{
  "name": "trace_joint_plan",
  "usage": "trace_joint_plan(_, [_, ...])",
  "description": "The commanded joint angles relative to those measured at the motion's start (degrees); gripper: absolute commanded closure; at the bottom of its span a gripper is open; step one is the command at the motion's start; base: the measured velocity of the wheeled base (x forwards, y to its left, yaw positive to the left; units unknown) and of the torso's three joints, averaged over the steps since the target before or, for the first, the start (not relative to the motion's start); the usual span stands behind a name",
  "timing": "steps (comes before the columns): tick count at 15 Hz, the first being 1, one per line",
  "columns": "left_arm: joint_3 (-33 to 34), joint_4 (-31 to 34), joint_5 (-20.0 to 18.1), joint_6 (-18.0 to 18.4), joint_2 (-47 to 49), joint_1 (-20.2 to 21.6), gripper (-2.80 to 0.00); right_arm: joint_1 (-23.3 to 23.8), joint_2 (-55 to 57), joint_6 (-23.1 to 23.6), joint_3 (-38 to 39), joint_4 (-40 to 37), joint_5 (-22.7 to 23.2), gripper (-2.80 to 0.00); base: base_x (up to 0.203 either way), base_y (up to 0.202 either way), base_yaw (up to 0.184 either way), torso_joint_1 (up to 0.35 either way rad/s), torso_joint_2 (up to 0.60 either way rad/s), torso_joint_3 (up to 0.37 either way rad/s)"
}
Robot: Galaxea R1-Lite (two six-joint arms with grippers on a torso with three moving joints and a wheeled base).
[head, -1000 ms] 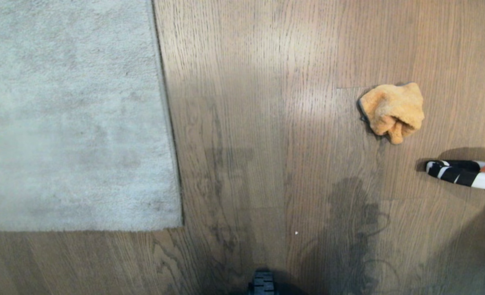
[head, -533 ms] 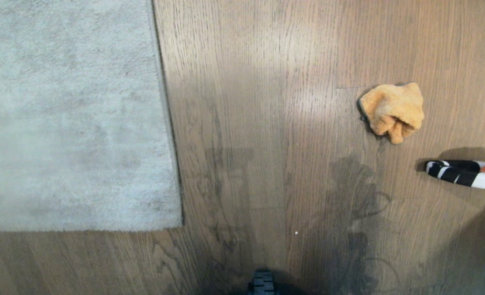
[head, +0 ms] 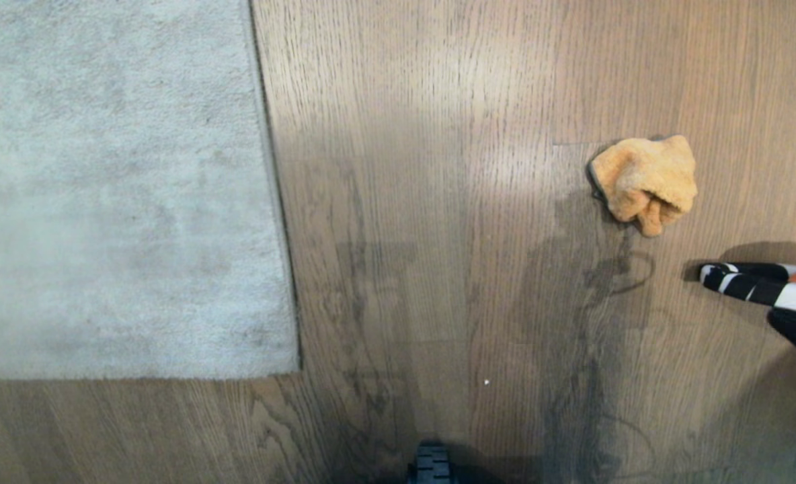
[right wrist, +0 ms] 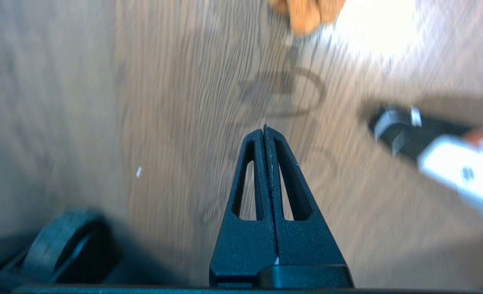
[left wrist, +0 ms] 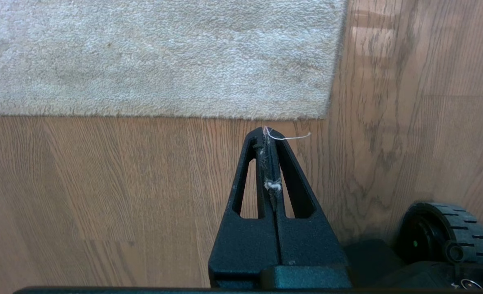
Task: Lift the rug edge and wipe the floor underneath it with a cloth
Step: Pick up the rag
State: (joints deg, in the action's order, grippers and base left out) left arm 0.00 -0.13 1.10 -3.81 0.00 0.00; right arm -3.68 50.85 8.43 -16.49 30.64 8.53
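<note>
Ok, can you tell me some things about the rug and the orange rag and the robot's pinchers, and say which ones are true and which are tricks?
1. The cloth lies crumpled on the floor. True.
2. The rug edge is lifted off the floor. False: the rug lies flat.
3. The right gripper is holding the cloth. False: its fingers are shut on nothing, and the cloth lies apart from it.
4. The left gripper is shut, with a bit of thread and fluff stuck between its fingers. True.
5. The cloth sits on top of the rug. False: it is on bare wood, far to the rug's right in the head view.
</note>
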Motion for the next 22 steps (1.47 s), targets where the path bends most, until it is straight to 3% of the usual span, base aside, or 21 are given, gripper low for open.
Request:
trace_joint_plan(1, [0.0, -0.04, 0.05, -0.06, 0.0, 0.0, 0.0, -0.08, 13.5, -0.07, -0.81, 9.94, 0.07, -2.8, 0.0, 0.0, 0.0, 0.0, 0.0, 0.0])
trace_joint_plan(3, [0.0, -0.04, 0.05, -0.06, 0.0, 0.0, 0.0, -0.09, 18.78, -0.14, -1.52, 16.0, 0.1, -2.8, 0.0, 0.0, 0.0, 0.0, 0.0, 0.0])
trace_joint_plan(8, [0.0, -0.04, 0.05, -0.06, 0.0, 0.0, 0.0, 0.67, 26.45, -5.0, -8.49, 18.84, 0.08, -2.8, 0.0, 0.0, 0.0, 0.0, 0.0, 0.0])
trace_joint_plan(13, [0.0, -0.04, 0.05, -0.06, 0.0, 0.0, 0.0, 1.26, 35.3, -5.66, -15.35, 28.65, 0.08, -2.8, 0.0, 0.0, 0.0, 0.0, 0.0, 0.0])
trace_joint_plan(22, [0.0, -0.04, 0.05, -0.06, 0.0, 0.0, 0.0, 4.45, 41.64, -6.27, -18.84, 32.34, 0.08, -2.8, 0.0, 0.0, 0.0, 0.0, 0.0, 0.0])
